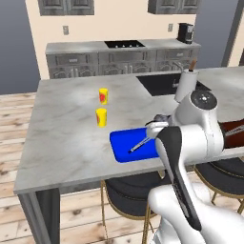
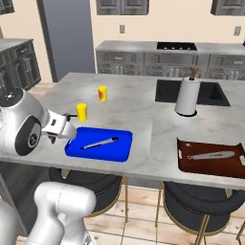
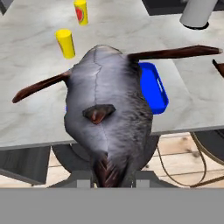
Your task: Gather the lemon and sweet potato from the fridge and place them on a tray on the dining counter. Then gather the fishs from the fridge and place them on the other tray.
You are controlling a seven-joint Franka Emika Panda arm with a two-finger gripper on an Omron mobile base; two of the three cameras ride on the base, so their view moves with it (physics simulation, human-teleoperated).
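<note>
My gripper (image 3: 109, 176) is shut on a fat grey fish (image 3: 107, 109) with reddish-brown fins, seen up close in the hand view. The hand (image 2: 61, 127) hangs over the near edge of the dining counter (image 1: 66, 128), in front of the middle of the bright blue tray (image 2: 119, 150). The held fish (image 1: 162, 117) peeks out beside my wrist. On the blue tray lies one slender grey thing (image 2: 99, 142). The reddish-brown tray (image 2: 210, 165) further right carries another slender grey thing (image 2: 210, 155). Lemon, sweet potato and fridge are out of view.
Two yellow cups (image 1: 101, 116) (image 1: 103, 96) stand behind the blue tray. A paper towel roll (image 2: 187, 95) stands by the dark sink (image 2: 167, 91). Dark stools (image 2: 196, 201) sit under the counter's near edge. A back counter with a cooktop (image 2: 176, 46) runs along the wall.
</note>
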